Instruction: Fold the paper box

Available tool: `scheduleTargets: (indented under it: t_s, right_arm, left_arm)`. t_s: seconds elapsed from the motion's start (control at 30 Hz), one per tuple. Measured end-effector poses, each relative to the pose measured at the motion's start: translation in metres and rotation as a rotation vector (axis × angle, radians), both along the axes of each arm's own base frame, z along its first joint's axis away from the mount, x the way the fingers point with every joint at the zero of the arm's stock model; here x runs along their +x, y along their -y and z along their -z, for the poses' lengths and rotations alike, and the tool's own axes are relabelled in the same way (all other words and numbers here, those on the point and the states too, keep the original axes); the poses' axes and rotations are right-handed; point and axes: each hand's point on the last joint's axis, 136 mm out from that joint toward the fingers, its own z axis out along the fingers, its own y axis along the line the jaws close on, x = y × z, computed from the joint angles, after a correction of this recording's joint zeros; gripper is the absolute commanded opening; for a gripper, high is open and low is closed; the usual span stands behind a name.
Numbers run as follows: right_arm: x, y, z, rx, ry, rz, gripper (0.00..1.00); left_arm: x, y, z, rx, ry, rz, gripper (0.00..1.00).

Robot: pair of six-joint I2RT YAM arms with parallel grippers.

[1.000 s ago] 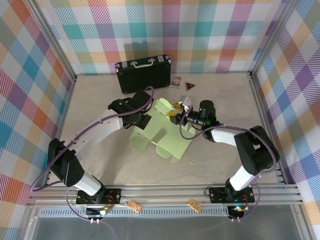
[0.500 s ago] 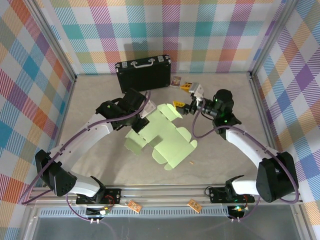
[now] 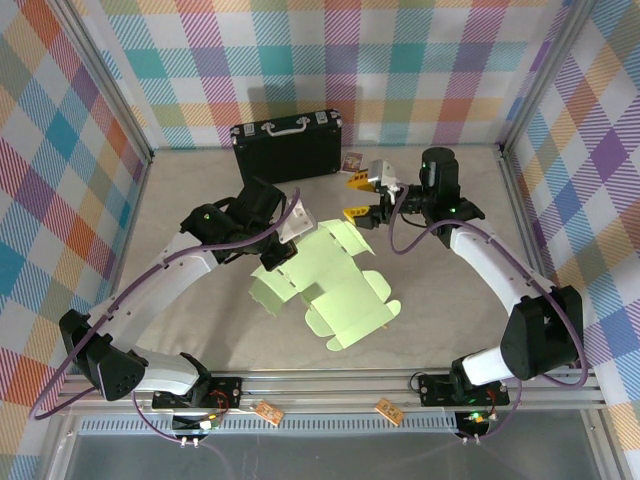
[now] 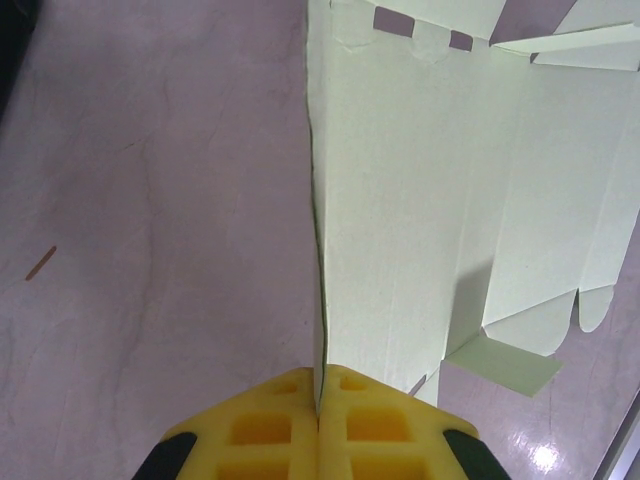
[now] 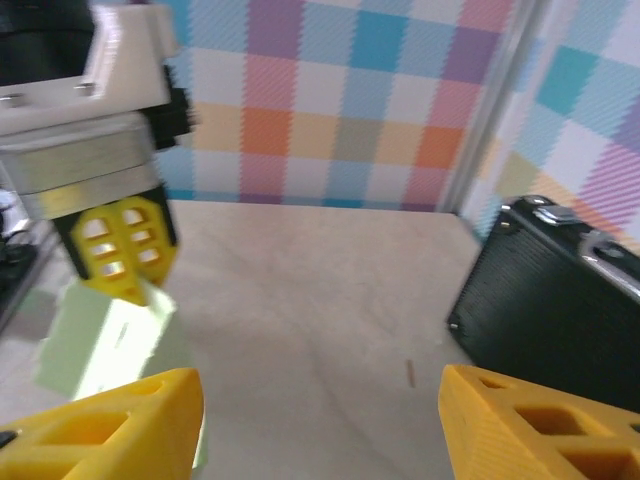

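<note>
Your left gripper (image 4: 320,398) is pinched tight on one edge of the paper box (image 3: 335,290), which lies unfolded mid-table. Your right gripper (image 3: 354,198) hovers beyond it near the black case (image 3: 288,148), jaws spread wide and holding nothing.

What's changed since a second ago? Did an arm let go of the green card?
The right end effector has pulled back from the paper box toward the far wall, open and clear of it. The left end effector stays shut on the box's edge; the box has shifted slightly toward the near edge. The black case has not moved.
</note>
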Motion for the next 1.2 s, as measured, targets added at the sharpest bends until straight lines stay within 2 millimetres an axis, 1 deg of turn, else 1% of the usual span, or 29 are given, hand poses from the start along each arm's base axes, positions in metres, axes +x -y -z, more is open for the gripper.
scheduleTargets:
  t_s: [0.07,0.17,0.27,0.4,0.5,0.53,0.63,0.77,0.83,0.97,1.07,1.13,1.2]
  right_arm:
    - [-0.008,-0.004,0.003,-0.005,-0.008,-0.040,0.62]
    - [-0.019,-0.013,0.012,-0.024,-0.031,-0.094,0.56]
    - [-0.025,-0.021,0.020,-0.038,-0.062,-0.139,0.55]
    - [-0.032,-0.023,0.022,-0.051,-0.089,-0.175,0.58]
    - [-0.033,-0.023,0.014,-0.059,-0.078,-0.182,0.62]
    - [-0.032,-0.023,0.012,-0.062,-0.069,-0.178,0.65]
    - [-0.023,-0.021,0.011,-0.088,-0.042,-0.117,0.65]
    - [0.001,-0.016,0.008,-0.128,-0.015,0.036,0.64]
    - [0.009,-0.014,0.003,-0.137,-0.006,0.083,0.61]
    - [0.024,-0.010,-0.018,-0.145,0.035,0.166,0.58]
    - [0.026,-0.009,-0.024,-0.146,0.034,0.182,0.57]
    - [0.025,-0.010,-0.022,-0.156,0.019,0.172,0.56]
    - [0.023,-0.013,-0.014,-0.179,0.001,0.157,0.54]
  left_arm:
    - [0.000,0.001,-0.001,-0.003,-0.001,0.004,0.00]
    - [-0.001,0.000,-0.001,-0.001,-0.003,0.005,0.00]
    - [-0.003,-0.003,0.001,0.012,-0.012,0.001,0.00]
    - [-0.002,-0.003,0.001,0.015,-0.010,-0.002,0.00]
    - [-0.002,-0.003,0.001,0.016,-0.008,0.000,0.00]
    - [-0.002,-0.003,0.001,0.017,-0.007,0.000,0.00]
    - [-0.001,-0.004,0.001,0.022,-0.003,-0.003,0.00]
    - [-0.001,-0.005,0.001,0.028,0.001,-0.004,0.00]
    - [0.000,-0.005,0.001,0.029,0.003,-0.006,0.00]
    - [0.000,-0.005,0.001,0.031,0.004,-0.002,0.00]
    - [0.000,-0.005,0.001,0.032,0.005,0.001,0.00]
    - [0.000,-0.005,0.001,0.032,0.006,0.001,0.00]
    - [0.000,-0.005,0.001,0.032,0.006,0.001,0.00]
